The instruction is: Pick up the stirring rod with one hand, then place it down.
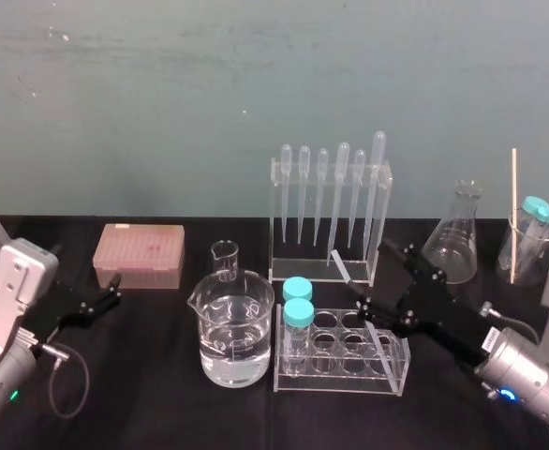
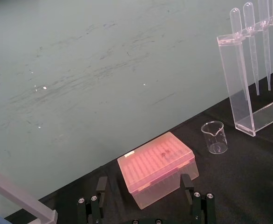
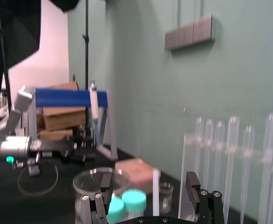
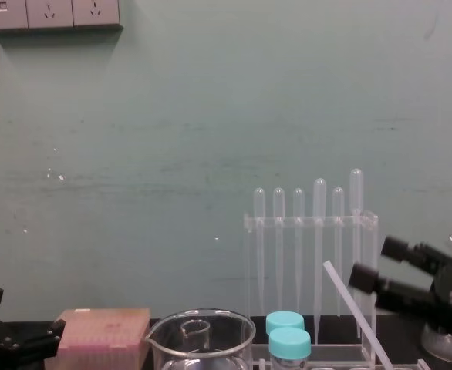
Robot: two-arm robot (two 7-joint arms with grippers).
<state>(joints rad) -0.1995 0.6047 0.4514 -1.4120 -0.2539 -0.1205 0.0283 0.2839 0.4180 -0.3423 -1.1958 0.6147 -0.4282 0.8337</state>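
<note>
Our stirring rod [image 4: 355, 310] is thin, straight, milky-clear, tilted between the right gripper's [image 3: 148, 184] spread fingers. The left gripper [image 1: 111, 292], also spread, sits near the table's [image 1: 162, 375] left edge.

This is a laboratory. On the black surface [image 1: 162, 403] stand a clear pipette rack [image 1: 331, 211] toward the far edge, a beaker [image 1: 234, 328] of clear liquid, a conical flask [image 1: 454, 239] near the far right corner, a tube rack [image 1: 342, 349] holding blue-capped tubes, a stirring rod [image 1: 340, 267] and a pink tip box [image 1: 139, 255] (all bench chemistry ware). Behind it is a plain teal wall [image 1: 256, 84] with sockets [image 4: 50, 13], and cardboard boxes [image 3: 57, 116] are stacked in the room beyond.
</note>
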